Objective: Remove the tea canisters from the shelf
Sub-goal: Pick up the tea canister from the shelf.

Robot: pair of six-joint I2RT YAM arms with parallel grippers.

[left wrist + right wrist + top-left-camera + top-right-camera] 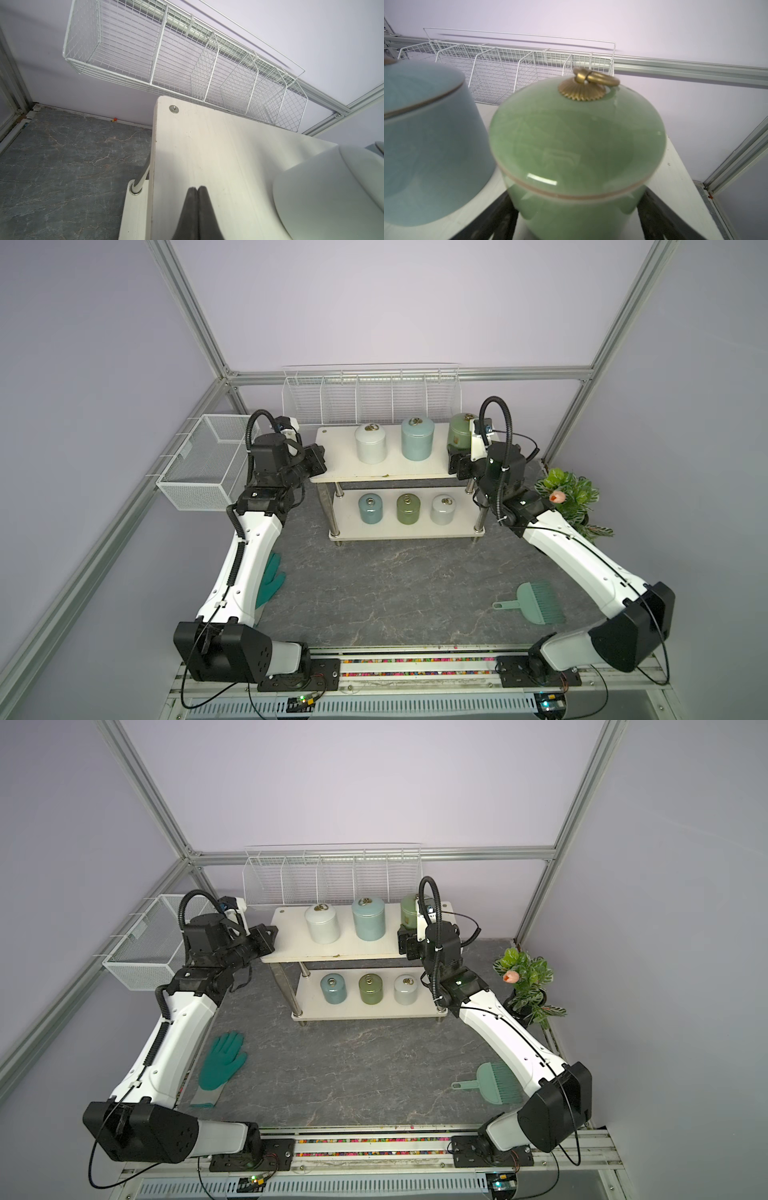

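All six tea canisters are at the shelf, which sits at the back of the dark marbled table. At the top board, in both top views, a large white canister, a large pale blue canister and a large green canister are in a row. On the lower board stand a small pale blue canister, a small green canister and a small white canister.

The right end effector has the large green canister between its black fingers, which are still open on both sides of the jar's body, below the lid. Whether the jar has left the board cannot be told. Its lid carries a brass ring pull. A faint squarish mark in the lid's glaze is too blurred to read.

The left end effector is fully closed with nothing in it. It hovers over the left end of the top board, near the large white canister.
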